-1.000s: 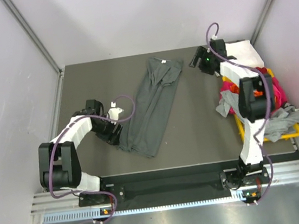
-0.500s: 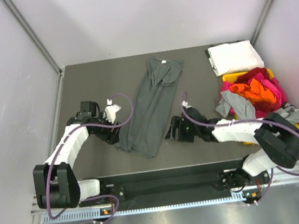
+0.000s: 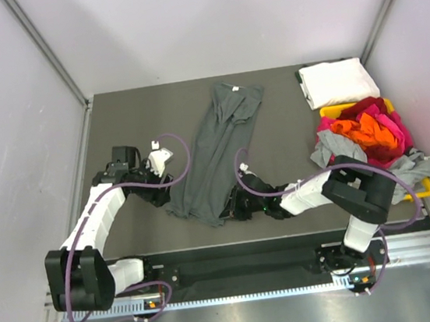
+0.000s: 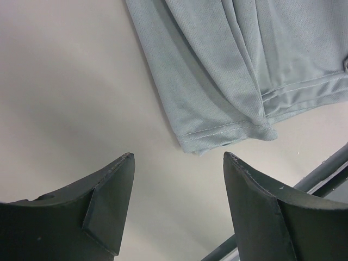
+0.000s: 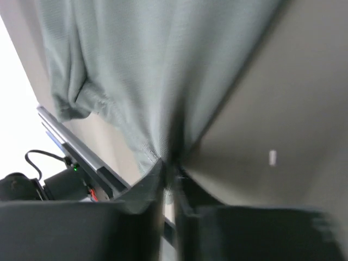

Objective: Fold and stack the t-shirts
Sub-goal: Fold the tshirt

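A dark grey t-shirt (image 3: 221, 148) lies as a long narrow strip down the middle of the table. My right gripper (image 3: 232, 206) is shut on its near right hem corner; in the right wrist view the cloth (image 5: 163, 70) is pinched between the closed fingertips (image 5: 171, 163). Just left of the shirt's near left corner, my left gripper (image 3: 163, 195) stands open. In the left wrist view that corner (image 4: 217, 81) lies ahead of the empty gripper (image 4: 176, 157), not touching it. A folded white t-shirt (image 3: 335, 82) sits at the back right.
A yellow bin (image 3: 426, 190) at the right edge holds a heap of orange, pink and red shirts (image 3: 364, 131), with a light grey one (image 3: 331, 150) spilling over its side. A metal rail (image 3: 251, 262) runs along the table's near edge.
My right arm swung from the back right corner across to the grey shirt's near hem and shut on it. The left arm shifted only slightly and stayed open.
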Controlling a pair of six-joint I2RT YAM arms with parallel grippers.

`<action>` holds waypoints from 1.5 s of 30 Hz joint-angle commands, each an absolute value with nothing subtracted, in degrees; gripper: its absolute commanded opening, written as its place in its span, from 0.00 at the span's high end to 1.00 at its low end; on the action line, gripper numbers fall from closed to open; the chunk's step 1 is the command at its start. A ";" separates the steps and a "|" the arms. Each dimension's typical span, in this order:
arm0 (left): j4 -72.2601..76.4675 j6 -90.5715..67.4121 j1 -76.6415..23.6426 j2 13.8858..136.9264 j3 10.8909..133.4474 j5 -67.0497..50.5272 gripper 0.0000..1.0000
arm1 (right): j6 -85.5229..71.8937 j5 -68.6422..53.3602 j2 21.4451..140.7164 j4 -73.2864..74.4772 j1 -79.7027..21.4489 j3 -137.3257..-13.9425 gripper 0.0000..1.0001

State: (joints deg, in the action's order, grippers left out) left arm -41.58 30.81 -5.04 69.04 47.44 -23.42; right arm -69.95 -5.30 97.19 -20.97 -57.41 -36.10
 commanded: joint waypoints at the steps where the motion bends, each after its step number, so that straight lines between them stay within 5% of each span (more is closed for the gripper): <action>1: -42.53 32.52 -5.19 67.68 47.46 -25.49 0.29 | -72.51 -6.68 98.35 -26.18 -56.69 -34.46 0.98; 8: -42.55 35.86 -7.20 68.20 49.21 -37.08 0.33 | -74.00 -10.54 85.90 -26.11 -51.25 -17.35 1.00; 17: -33.93 40.23 -29.51 73.12 49.58 -30.59 0.36 | -69.10 -11.08 59.46 -2.93 -43.96 -6.24 0.99; 19: -32.26 43.75 -35.49 73.04 48.09 -29.71 0.34 | -67.77 -11.51 56.27 2.97 -42.72 -6.41 0.89; 20: -31.30 47.51 -37.25 72.43 45.47 -29.01 0.33 | -66.72 -11.77 54.34 4.38 -42.02 -7.20 0.74; 23: -29.44 56.05 -42.62 70.85 40.35 -27.95 0.32 | -64.43 -12.13 53.53 9.13 -41.57 -9.75 0.59; 26: -29.88 61.67 -46.40 68.04 36.06 -26.82 0.31 | -63.02 -12.39 54.84 10.99 -41.48 -10.98 0.57; 37: -29.88 65.04 -49.30 68.72 32.96 -25.57 0.29 | -61.35 -16.79 64.51 4.75 -41.92 -13.97 0.59; 42: -29.79 65.13 -49.75 72.86 32.43 -25.93 0.33 | -61.35 -17.40 66.53 3.52 -43.59 -15.12 0.73; 45: -29.62 63.90 -50.01 73.74 32.87 -25.14 0.58 | -61.08 -18.54 66.71 3.08 -43.59 -15.29 0.89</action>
